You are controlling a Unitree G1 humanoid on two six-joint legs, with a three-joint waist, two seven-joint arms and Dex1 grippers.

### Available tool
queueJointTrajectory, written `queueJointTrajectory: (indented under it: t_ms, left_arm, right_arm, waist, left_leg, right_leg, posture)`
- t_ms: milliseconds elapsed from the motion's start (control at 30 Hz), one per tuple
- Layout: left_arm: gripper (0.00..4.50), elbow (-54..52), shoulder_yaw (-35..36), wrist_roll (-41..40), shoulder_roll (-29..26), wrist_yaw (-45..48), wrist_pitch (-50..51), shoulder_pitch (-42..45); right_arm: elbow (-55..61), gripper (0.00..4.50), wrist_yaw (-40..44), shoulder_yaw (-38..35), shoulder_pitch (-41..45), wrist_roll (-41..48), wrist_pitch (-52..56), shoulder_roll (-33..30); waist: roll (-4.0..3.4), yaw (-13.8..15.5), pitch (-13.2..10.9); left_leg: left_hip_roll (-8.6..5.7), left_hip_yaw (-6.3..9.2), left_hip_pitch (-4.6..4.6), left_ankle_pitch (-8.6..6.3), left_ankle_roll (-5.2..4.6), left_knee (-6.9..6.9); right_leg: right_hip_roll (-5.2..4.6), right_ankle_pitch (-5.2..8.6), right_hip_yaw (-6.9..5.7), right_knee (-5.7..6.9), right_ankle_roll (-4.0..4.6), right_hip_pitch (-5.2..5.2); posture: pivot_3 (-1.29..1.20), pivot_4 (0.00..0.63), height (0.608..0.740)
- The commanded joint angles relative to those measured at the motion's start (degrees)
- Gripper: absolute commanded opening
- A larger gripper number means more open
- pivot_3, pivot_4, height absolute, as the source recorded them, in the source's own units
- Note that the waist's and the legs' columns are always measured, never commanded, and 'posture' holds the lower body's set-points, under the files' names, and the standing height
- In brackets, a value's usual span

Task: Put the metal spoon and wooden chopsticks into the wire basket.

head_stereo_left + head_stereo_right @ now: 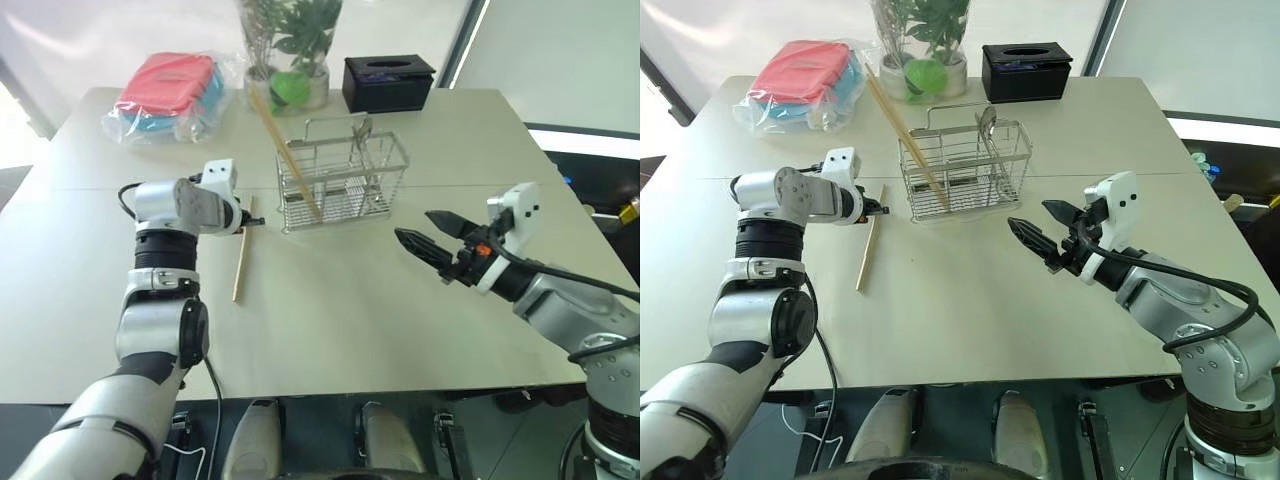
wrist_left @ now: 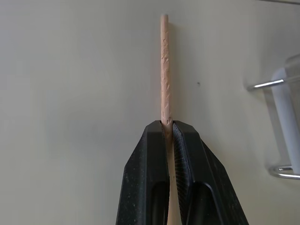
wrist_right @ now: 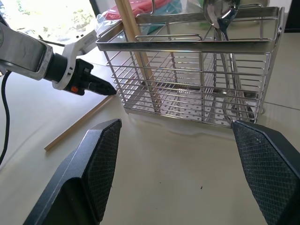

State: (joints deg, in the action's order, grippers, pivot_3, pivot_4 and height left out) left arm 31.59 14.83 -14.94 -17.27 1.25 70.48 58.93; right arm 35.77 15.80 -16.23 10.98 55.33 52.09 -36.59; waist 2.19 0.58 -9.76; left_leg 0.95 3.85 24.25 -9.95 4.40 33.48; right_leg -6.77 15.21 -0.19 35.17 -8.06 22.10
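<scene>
— Where is the loose chopstick [image 1: 869, 251] lying?
— Flat on the desk [image 1: 970, 310], left of the wire basket [image 1: 965, 170], running lengthwise toward the basket; the left pincer [image 2: 169, 133] is pinching its far end.
— And the right pincer [image 1: 1035, 232]?
— Hanging spread wide, right of the basket.

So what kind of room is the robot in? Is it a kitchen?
Probably not a kitchen. It looks more like an office or test room: a plain pale table, a black tissue box, a potted plant and bright windows behind. The wire basket seems set out for practice.
</scene>
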Motion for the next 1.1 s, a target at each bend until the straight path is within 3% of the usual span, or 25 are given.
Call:
queueJointTrajectory:
  t_ms: [33,233,467,667,733,1100]
  left_arm:
    - [0.02,-1.5,4.9,0.5,-2.9,-2.7,-5.9,1.7]
    - [0.02,-6.4,10.1,-0.7,-6.2,-3.3,-21.8,1.9]
    - [0.02,-19.8,9.9,-5.3,-5.4,3.8,-39.0,6.6]
    - [0.02,-24.7,7.7,-11.8,-2.6,8.4,-39.5,13.9]
    - [0.02,-25.3,3.8,-10.0,-2.2,10.4,-41.5,14.4]
    - [0.02,-23.7,-5.8,-3.8,2.5,13.8,-53.1,7.1]
  right_arm:
    - [0.9,3.88,0.4,-1.1,1.0,0.9,-0.6,-0.7]
    - [0.2,3.88,1.1,-1.4,1.4,1.4,-0.2,-1.4]
    - [-0.6,3.88,1.9,-0.9,2.7,2.0,0.6,-2.3]
    - [-1.1,3.88,1.9,-0.9,3.6,2.2,1.1,-2.7]
    - [-0.9,3.88,1.5,-1.1,3.5,2.1,1.0,-2.6]
    - [1.7,3.88,-2.1,-3.5,0.4,4.2,0.4,-1.7]
  waist:
    - [0.00,-0.1,0.0]
    - [0.01,0.1,0.0]
    - [0.03,0.2,0.0]
    - [-0.01,0.1,0.0]
    - [-0.03,0.1,0.0]
    - [-0.04,0.1,0.0]
  left_leg:
    - [0.00,0.00,0.00,0.00,0.00,-0.01]
    - [0.00,-0.01,0.02,0.00,0.00,-0.03]
    - [0.00,-0.01,0.14,0.00,0.01,0.09]
    - [0.00,-0.01,0.09,-0.01,-0.01,0.13]
    - [0.00,-0.02,0.05,-0.03,-0.05,0.18]
    - [0.00,-0.02,0.07,-0.09,-0.16,0.35]
  right_leg:
    - [0.00,0.00,0.00,0.01,0.00,0.01]
    - [0.00,-0.01,0.00,0.01,-0.01,0.04]
    - [0.00,-0.03,0.00,-0.07,-0.03,0.01]
    - [0.00,-0.03,0.00,-0.05,-0.04,-0.06]
    - [0.00,-0.03,0.00,-0.06,-0.05,-0.13]
    - [0.01,-0.03,0.01,-0.05,-0.04,-0.16]
  posture:
    - [0.00,0.150,0.715]
    - [0.00,0.150,0.715]
    - [0.00,0.150,0.715]
    - [0.00,0.150,0.715]
    - [0.00,0.150,0.715]
    - [0.00,0.150,0.715]
